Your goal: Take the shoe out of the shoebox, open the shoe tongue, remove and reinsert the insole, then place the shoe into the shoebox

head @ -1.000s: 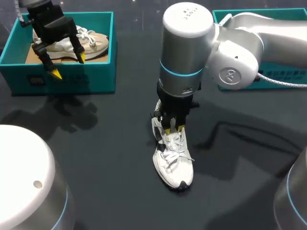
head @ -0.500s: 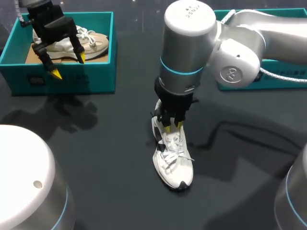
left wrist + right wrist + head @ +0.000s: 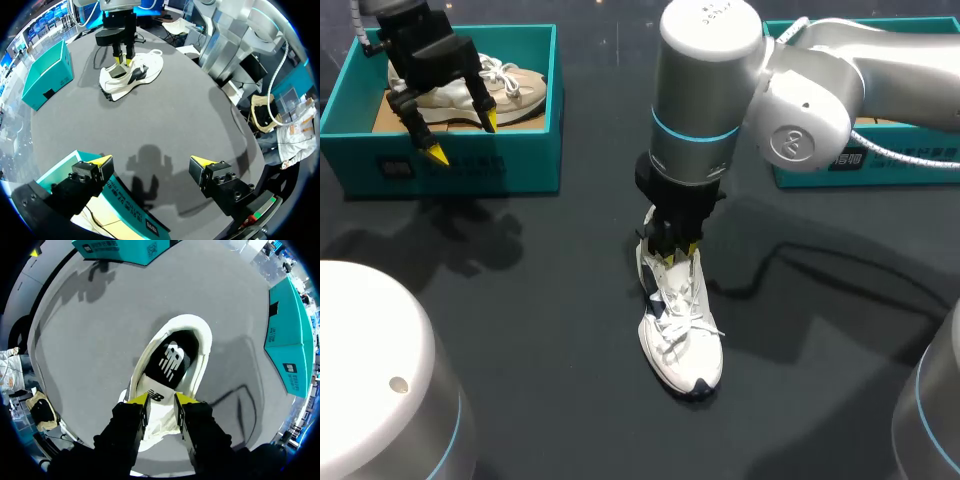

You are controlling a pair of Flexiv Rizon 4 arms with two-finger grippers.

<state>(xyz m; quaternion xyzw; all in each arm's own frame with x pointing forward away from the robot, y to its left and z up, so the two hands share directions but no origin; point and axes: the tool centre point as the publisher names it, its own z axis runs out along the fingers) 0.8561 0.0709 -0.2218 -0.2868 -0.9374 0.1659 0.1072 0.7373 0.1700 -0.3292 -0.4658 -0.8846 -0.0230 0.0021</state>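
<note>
Over the last second my right gripper [image 3: 161, 400] has slid heelward, jaws narrow, pinching the shoe tongue [image 3: 160, 416]; the shoe [image 3: 685, 350] sits beneath them, insole [image 3: 172, 360] just ahead, likely next; my left gripper [image 3: 152, 165] hangs wide

You see a white shoe [image 3: 680, 330] with black trim and a black insole [image 3: 172, 360], a teal shoebox [image 3: 450, 165], a beige shoe [image 3: 515, 85], a dark grey tabletop [image 3: 520, 300], and yellow tips on the left end effector [image 3: 463, 138] and right end effector [image 3: 678, 255].

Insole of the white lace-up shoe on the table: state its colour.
Insole: black with a white mark, best in right wrist view.
</note>
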